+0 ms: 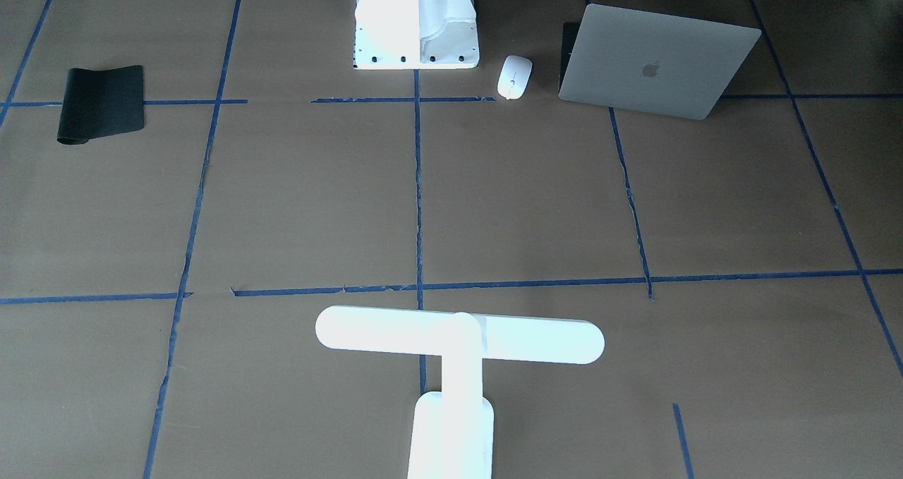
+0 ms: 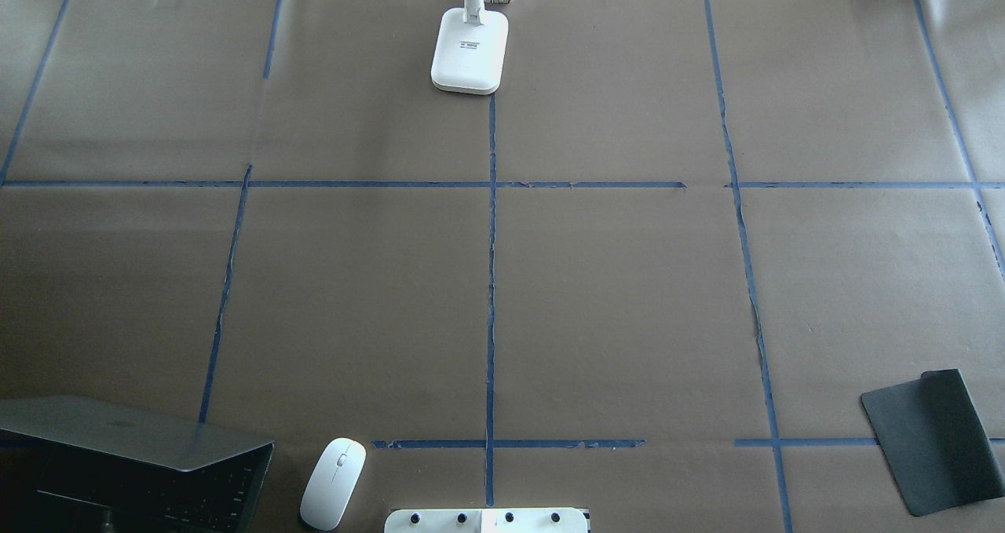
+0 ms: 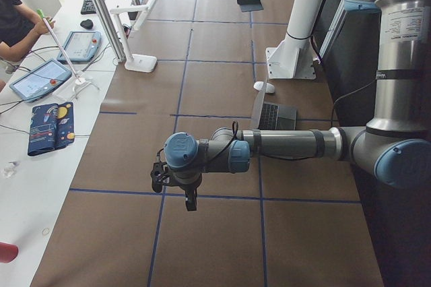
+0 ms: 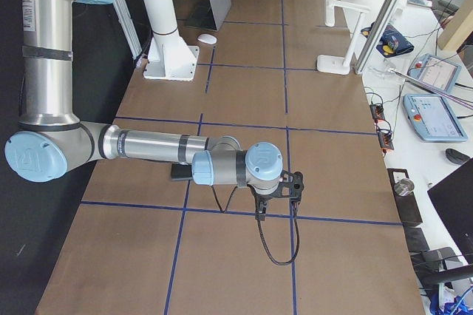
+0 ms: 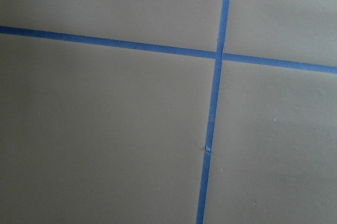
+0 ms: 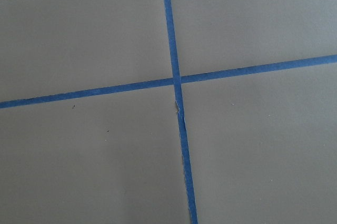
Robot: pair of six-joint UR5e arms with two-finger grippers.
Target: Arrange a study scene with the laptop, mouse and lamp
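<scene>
Seen from above, the laptop (image 2: 133, 447) sits at about 8 o'clock on the desk (image 2: 628, 297), its lid partly raised over the black keys. The mouse (image 2: 333, 482) lies just beside it at 7 o'clock, not touching it, between the laptop and the white pedestal (image 2: 487, 521) at 6 o'clock. The lamp (image 2: 469, 50) stands upright at 12 o'clock by the far edge, well apart from both. A black mat (image 2: 934, 450) lies at 4 o'clock. The left gripper (image 3: 193, 188) and the right gripper (image 4: 293, 183) hang over taped brown paper, well apart from everything. I cannot tell whether their fingers are spread or pressed together.
</scene>
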